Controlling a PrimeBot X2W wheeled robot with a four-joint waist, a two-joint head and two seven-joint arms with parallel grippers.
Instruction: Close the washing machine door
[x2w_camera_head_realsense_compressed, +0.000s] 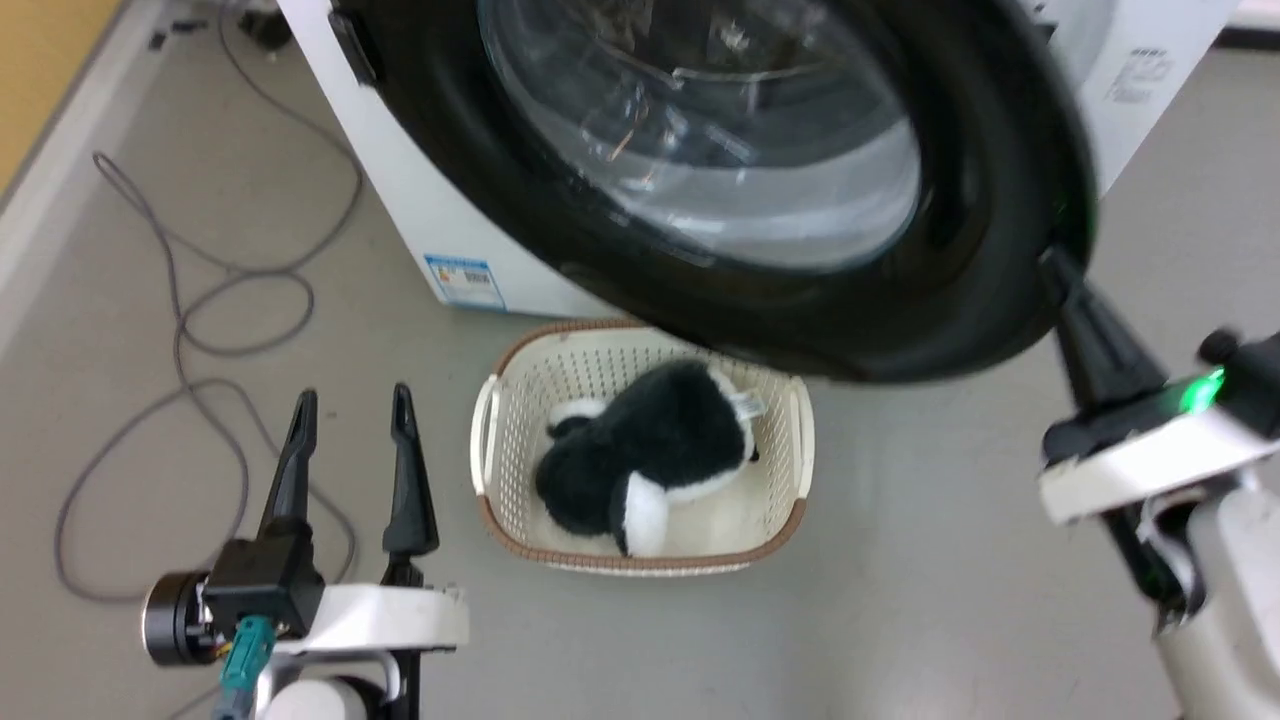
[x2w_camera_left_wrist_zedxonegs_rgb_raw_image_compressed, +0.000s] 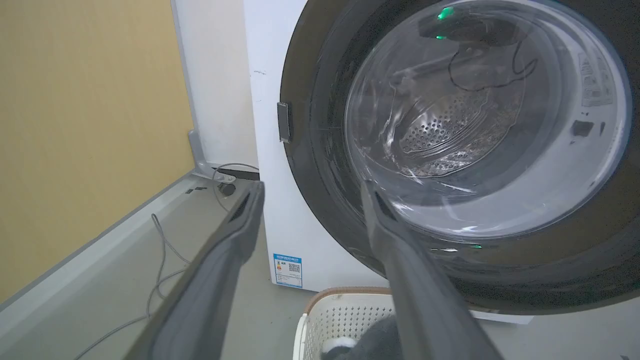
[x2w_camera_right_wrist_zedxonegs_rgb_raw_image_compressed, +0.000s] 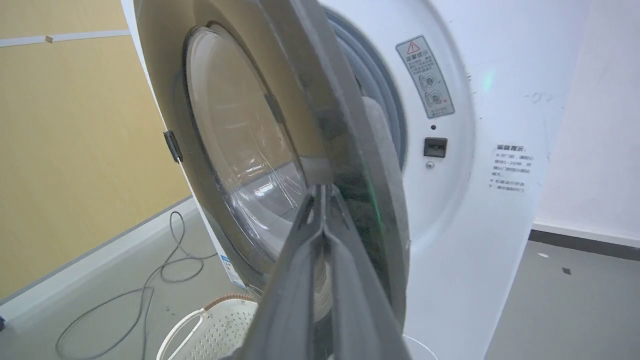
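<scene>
The washing machine door (x2w_camera_head_realsense_compressed: 990, 200), glossy black with a clear domed window, stands partly open in front of the white washing machine (x2w_camera_head_realsense_compressed: 400, 200) and looks blurred in the head view. My right gripper (x2w_camera_head_realsense_compressed: 1052, 262) is shut, its joined tips touching the door's outer face near its right rim. In the right wrist view the right gripper (x2w_camera_right_wrist_zedxonegs_rgb_raw_image_compressed: 323, 188) rests against the door (x2w_camera_right_wrist_zedxonegs_rgb_raw_image_compressed: 230, 130), with the grey gasket (x2w_camera_right_wrist_zedxonegs_rgb_raw_image_compressed: 385, 90) and latch slot (x2w_camera_right_wrist_zedxonegs_rgb_raw_image_compressed: 435, 147) showing behind the rim. My left gripper (x2w_camera_head_realsense_compressed: 350, 395) hangs open and empty at the lower left, apart from the door (x2w_camera_left_wrist_zedxonegs_rgb_raw_image_compressed: 310, 150).
A cream perforated basket (x2w_camera_head_realsense_compressed: 500, 400) with a black and white plush toy (x2w_camera_head_realsense_compressed: 640, 450) sits on the floor right under the door. Grey cables (x2w_camera_head_realsense_compressed: 200, 300) loop over the floor at the left, beside a yellow wall (x2w_camera_left_wrist_zedxonegs_rgb_raw_image_compressed: 90, 125).
</scene>
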